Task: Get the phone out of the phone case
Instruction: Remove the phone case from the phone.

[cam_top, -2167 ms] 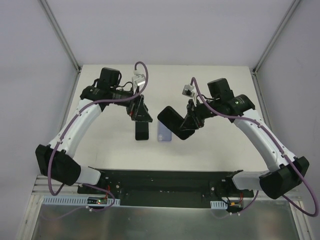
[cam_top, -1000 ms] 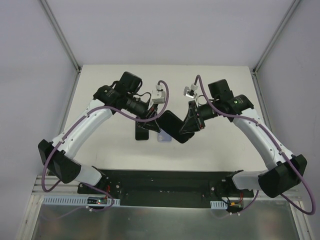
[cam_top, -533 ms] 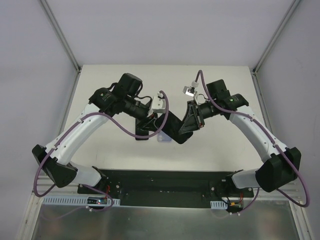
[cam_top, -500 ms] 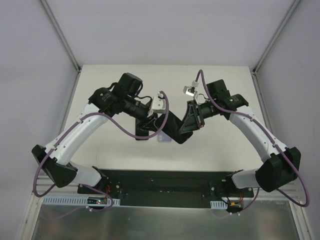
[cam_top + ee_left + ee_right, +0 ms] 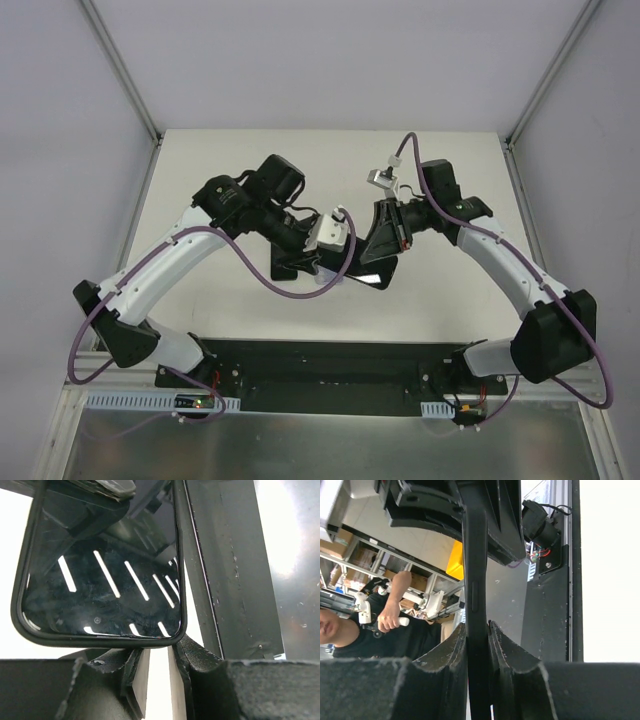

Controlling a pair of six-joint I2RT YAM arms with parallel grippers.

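The right claw (image 5: 476, 626) is clenched on the phone case (image 5: 474, 565), which shows edge-on and runs straight out from between its fingers, above the table (image 5: 220, 160). The phone (image 5: 100, 570) sits inside the case, its dark glass turned toward the left claw (image 5: 156, 652). That claw sits just beneath the case's lower rim, near the rounded corner. Its jaws are parted by a narrow gap with nothing between them, and the fingertips (image 5: 134, 662) are right at the rim.
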